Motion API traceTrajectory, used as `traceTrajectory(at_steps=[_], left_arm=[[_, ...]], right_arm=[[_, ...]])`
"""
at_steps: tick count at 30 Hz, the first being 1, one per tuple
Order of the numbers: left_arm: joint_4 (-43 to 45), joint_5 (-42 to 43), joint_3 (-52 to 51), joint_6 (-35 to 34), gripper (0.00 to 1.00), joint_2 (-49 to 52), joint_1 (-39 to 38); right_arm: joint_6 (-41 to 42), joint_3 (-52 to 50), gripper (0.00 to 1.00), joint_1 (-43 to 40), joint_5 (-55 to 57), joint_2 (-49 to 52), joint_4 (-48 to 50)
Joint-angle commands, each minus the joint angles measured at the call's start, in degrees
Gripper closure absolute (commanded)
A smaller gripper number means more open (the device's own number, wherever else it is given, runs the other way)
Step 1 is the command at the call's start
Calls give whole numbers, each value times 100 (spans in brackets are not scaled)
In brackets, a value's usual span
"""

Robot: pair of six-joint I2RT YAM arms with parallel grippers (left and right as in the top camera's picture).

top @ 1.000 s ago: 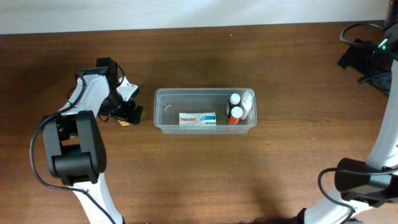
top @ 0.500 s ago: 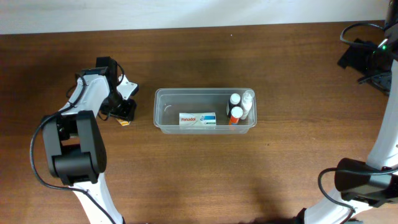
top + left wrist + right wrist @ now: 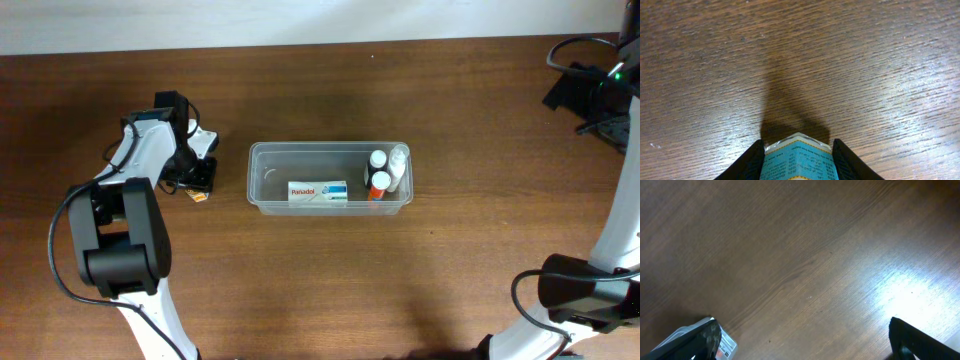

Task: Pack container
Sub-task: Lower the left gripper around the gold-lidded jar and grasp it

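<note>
Pick step in hand: left gripper (image 3: pixel 797 143) clamping small teal-printed pack (image 3: pixel 797 161), probably carton, on table (image 3: pixel 850 60) just left of container (image 3: pixel 330 147). Right gripper (image 3: pixel 805 340) hanging wide apart, holding nothing. Next move calling for lifting pack, carrying rightward over container, releasing inside

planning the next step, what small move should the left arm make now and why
Probably a short lift straight up: the left gripper is shut on the teal packet down at the table, and the container beside it has a wall to clear.
</note>
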Motion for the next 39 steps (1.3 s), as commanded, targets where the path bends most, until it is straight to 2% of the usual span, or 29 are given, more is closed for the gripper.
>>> traceTrajectory(at_steps=[1, 11, 18, 22, 39], left_arm=[[-17, -20, -52, -402, 64, 94, 35], [-17, -22, -52, -822, 64, 94, 35], [-96, -11, -52, -2059, 62, 94, 35], [-173, -20, -52, -2050, 55, 94, 35], [-570, -24, -66, -2048, 54, 94, 35]], right_arm=[[39, 7, 2, -33, 31, 20, -28], [39, 7, 2, -33, 31, 20, -28], [42, 7, 2, -33, 31, 20, -28], [39, 7, 2, -33, 31, 20, -28], [39, 7, 2, -33, 31, 20, -28]])
